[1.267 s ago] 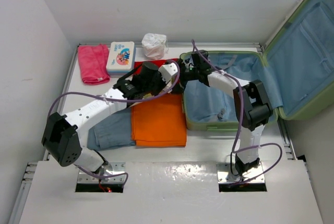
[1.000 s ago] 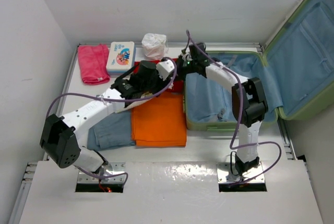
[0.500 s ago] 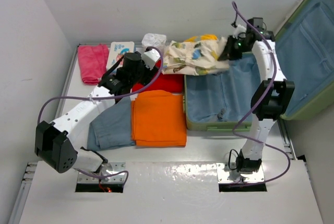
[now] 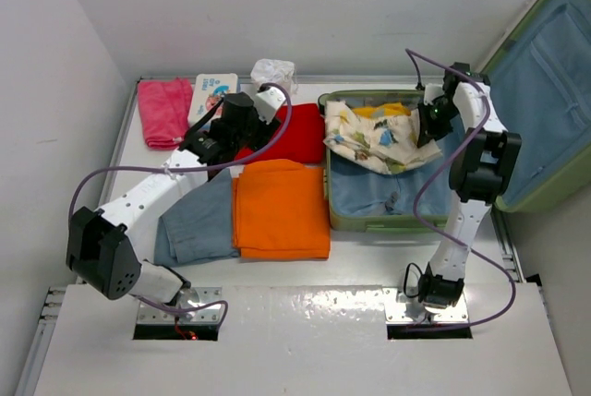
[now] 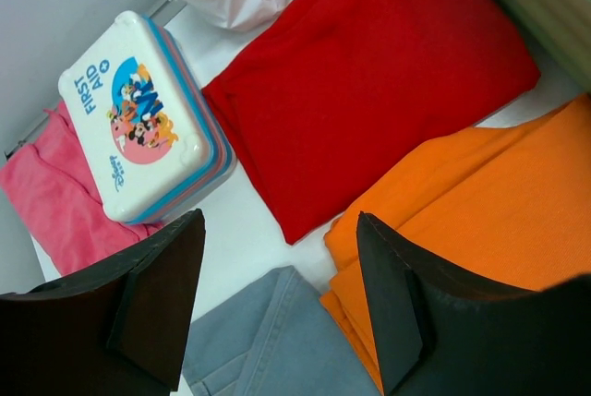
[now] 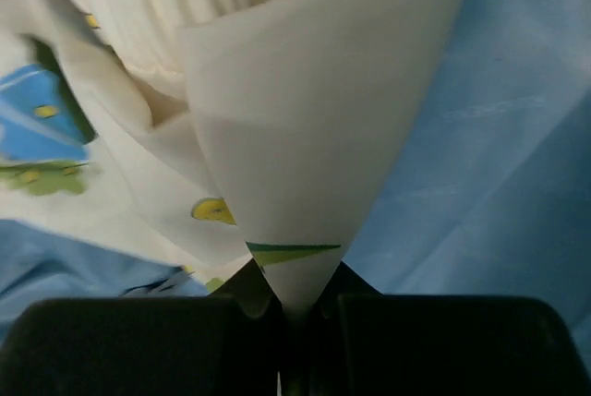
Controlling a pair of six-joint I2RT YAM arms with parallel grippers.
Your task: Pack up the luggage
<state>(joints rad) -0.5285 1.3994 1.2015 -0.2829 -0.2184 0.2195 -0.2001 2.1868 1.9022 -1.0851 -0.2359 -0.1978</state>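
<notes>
The right gripper (image 4: 432, 121), clamped tight, pinches the printed cloth (image 4: 374, 138) inside the luggage (image 4: 388, 222) on the right. The left gripper (image 5: 282, 234) gapes empty above the red cloth (image 5: 369, 82).

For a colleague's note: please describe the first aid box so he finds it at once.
From the open green suitcase, look left along the far edge. Past the white bag lies the first aid box, beside the pink towel: the only hard, printed item among cloths.

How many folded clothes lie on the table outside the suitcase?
4: pink cloth far left; red cloth beside the suitcase; orange cloth nearer the arms; grey-blue garment left of that. More could be hidden underneath.
</notes>
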